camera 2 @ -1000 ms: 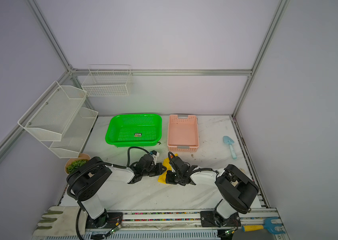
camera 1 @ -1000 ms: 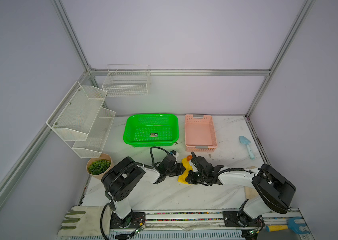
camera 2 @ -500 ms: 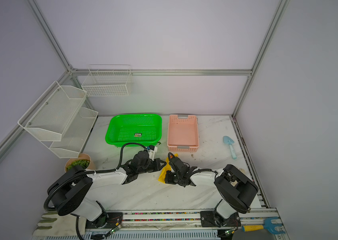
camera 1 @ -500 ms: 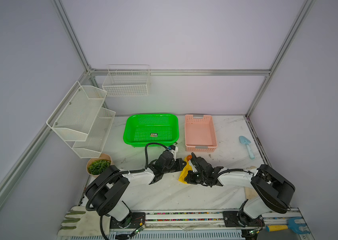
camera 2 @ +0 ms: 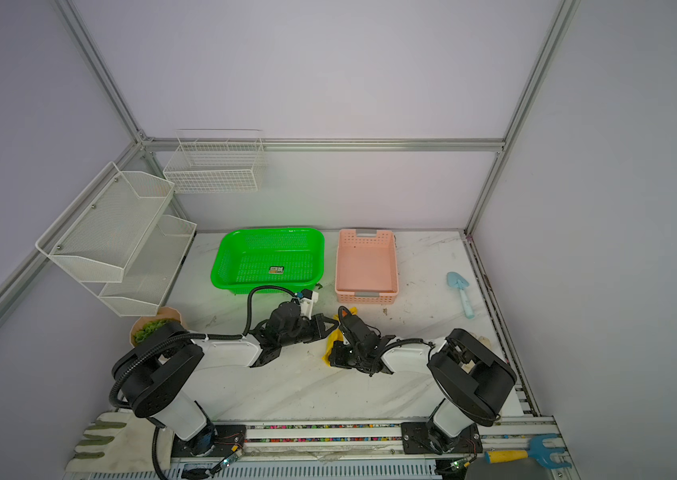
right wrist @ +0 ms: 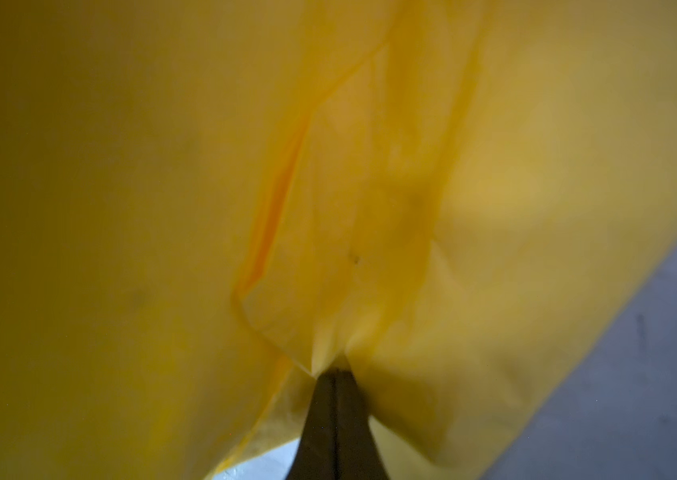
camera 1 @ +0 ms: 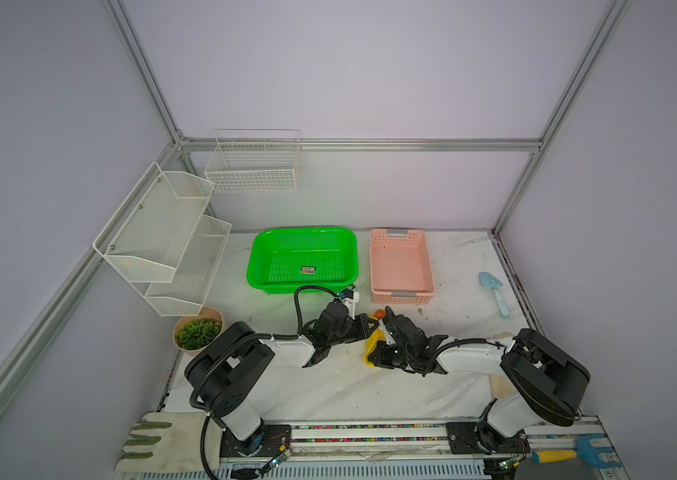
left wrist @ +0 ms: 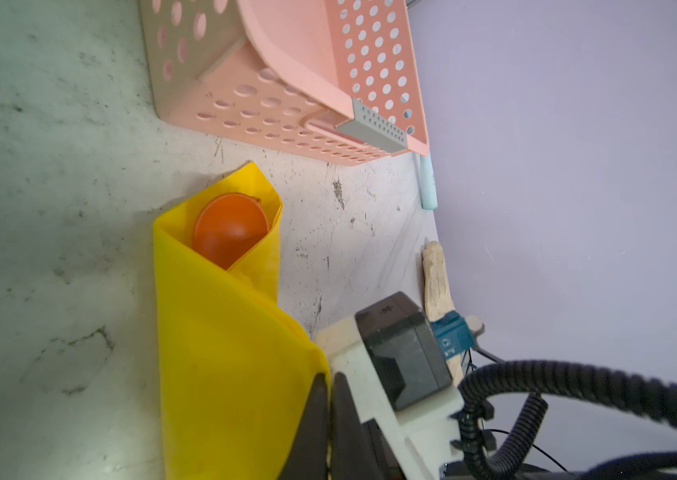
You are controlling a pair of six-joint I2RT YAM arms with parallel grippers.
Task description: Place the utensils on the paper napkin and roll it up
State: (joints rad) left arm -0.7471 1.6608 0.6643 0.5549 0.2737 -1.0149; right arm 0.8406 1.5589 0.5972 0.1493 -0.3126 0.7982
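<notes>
Two robot arms meet at mid-bench inside a cell with pale lilac walls and an aluminium frame. On the white, grey-veined, scuffed bench (camera 1: pixel 349 390), the yellow paper napkin (left wrist: pixel 224 353) lies just near of the pink basket (camera 1: pixel 403 296), wrapped into a loose roll. The bowl of an orange spoon (left wrist: pixel 230 226) shows at its open far end.

The right gripper (right wrist: pixel 334 374) is closed tight on bunched paper. The left gripper (left wrist: pixel 327 384) is closed at the roll's edge, and it cannot be told whether it pinches the paper.

A green basket (camera 1: pixel 254 266) sits just left of the pink one and a blue trowel (camera 1: pixel 494 291) lies at the right edge. A white mesh shelf (camera 1: pixel 154 241) and a wire basket (camera 1: pixel 251 174) hang on the walls. A potted plant (camera 1: pixel 197 334) stands at the left, with gloves (camera 1: pixel 162 440) and a rake (camera 1: pixel 569 453) along the near rail.
</notes>
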